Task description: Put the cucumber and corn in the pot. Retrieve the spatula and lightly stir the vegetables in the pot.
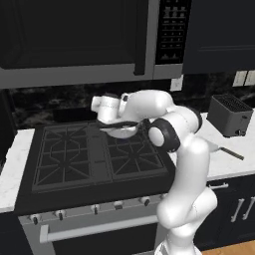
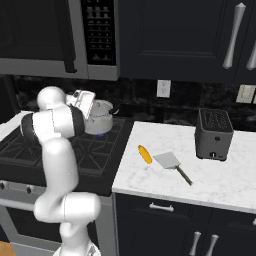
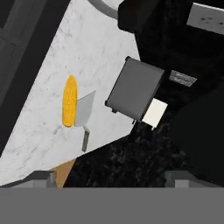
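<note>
A dark kitchen with near-black cabinets, a black-veined backsplash and a microwave [image 1: 74, 37] hung over a black gas stove [image 1: 94, 159]; to the stove's right runs a white marble counter [image 2: 220, 175].

The small shiny stainless-steel pot [image 2: 101, 117], round and straight-sided, sits on the stove's rear right burner, near the back edge. In the left base view the white arm bends across in front of it, so only part of its rim and wall [image 1: 119, 130] shows. What lies inside it cannot be made out.

The gripper [image 2: 80, 102] hangs at the end of the folded arm just left of the pot, above the stove's back part. Its fingers are hidden in both base views, and the hand view gives only the grey tips at the lower edge, but these are wide apart, so the claw is open.

On the counter, near its left edge beside the stove, lies the yellow ear of corn [image 2: 145, 154]. Just to its right lies the spatula [image 2: 172, 165], flat light-grey squarish blade toward the corn, thin dark handle pointing toward the counter's front edge. In the hand view the blade [image 3: 85, 109] lies very close beside the corn [image 3: 69, 101]. A dark grey boxy toaster [image 2: 214, 134] stands farther right, toward the counter's back edge.
</note>
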Available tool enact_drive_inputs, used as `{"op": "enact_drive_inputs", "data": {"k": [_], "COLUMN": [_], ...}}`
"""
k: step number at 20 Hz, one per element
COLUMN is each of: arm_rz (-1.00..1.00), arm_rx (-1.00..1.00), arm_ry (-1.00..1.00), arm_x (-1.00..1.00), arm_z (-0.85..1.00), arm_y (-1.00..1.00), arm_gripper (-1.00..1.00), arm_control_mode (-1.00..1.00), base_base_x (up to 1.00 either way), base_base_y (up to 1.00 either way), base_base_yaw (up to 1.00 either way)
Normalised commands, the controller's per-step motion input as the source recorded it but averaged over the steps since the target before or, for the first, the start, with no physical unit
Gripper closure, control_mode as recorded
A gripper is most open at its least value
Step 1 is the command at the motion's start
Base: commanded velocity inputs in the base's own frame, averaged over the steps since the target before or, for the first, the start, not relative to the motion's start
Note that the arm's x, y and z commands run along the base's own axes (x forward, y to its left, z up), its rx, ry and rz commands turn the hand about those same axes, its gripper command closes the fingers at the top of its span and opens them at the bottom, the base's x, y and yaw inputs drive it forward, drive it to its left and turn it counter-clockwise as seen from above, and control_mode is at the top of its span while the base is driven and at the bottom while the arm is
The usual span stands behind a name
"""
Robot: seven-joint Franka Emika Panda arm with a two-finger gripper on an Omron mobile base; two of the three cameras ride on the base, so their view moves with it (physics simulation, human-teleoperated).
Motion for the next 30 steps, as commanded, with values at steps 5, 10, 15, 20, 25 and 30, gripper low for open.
{"op": "enact_drive_inputs", "data": {"k": [5, 10, 15, 20, 25, 30], "arm_rz": [-0.06, -0.01, 0.0, 0.01, 0.05, 0.01], "arm_rx": [0.24, 0.2, 0.21, 0.27, 0.33, 0.27], "arm_ry": [-0.02, -0.09, -0.06, -0.01, 0.04, 0.13], "arm_x": [-1.0, -1.0, -0.69, -0.01, 0.53, 0.5], "arm_z": [-0.06, -0.45, -0.39, -0.05, -0.25, -0.81], "arm_y": [-0.89, -1.0, -1.0, -0.99, -0.94, -0.21], "arm_gripper": [-1.0, -1.0, -1.0, -1.0, -1.0, -1.0], "arm_control_mode": [-1.0, -1.0, -1.0, -1.0, -1.0, -1.0], "base_base_x": [0.0, 0.0, 0.0, 0.0, 0.0, 0.0], "base_base_y": [0.0, 0.0, 0.0, 0.0, 0.0, 0.0], "base_base_yaw": [0.0, 0.0, 0.0, 0.0, 0.0, 0.0]}}
